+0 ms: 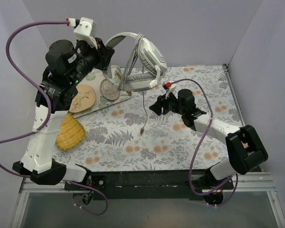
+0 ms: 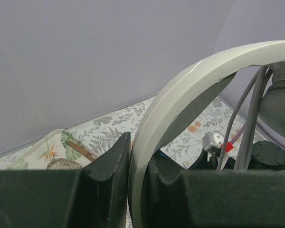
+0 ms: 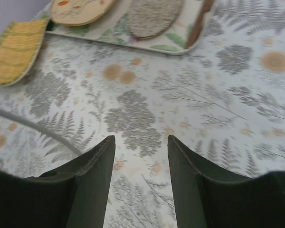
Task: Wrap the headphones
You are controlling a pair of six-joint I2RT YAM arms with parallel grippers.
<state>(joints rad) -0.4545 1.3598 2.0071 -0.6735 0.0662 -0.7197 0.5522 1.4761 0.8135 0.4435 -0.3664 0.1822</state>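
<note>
The light grey headphones (image 1: 151, 56) hang in the air above the back of the table. My left gripper (image 1: 106, 49) is shut on their arched headband (image 2: 190, 85), which runs between the fingers in the left wrist view. The earcups hang to the right, and turns of cable (image 2: 249, 118) lie over the band there. The thin grey cable (image 1: 146, 107) dangles down, its plug end (image 1: 141, 129) close to the tablecloth. My right gripper (image 1: 153, 107) is open and empty, low over the table just right of the hanging cable. In the right wrist view (image 3: 141, 142) only tablecloth shows between the fingers; a blurred grey cable (image 3: 35, 124) crosses at left.
A patterned tray (image 1: 100, 106) at the back left holds a tan round mat (image 1: 83, 97), a round grey plate (image 1: 109, 89) and a brown stick (image 3: 199, 23). A yellow woven mat (image 1: 70, 133) lies by the left arm. Walls enclose the table at back and sides.
</note>
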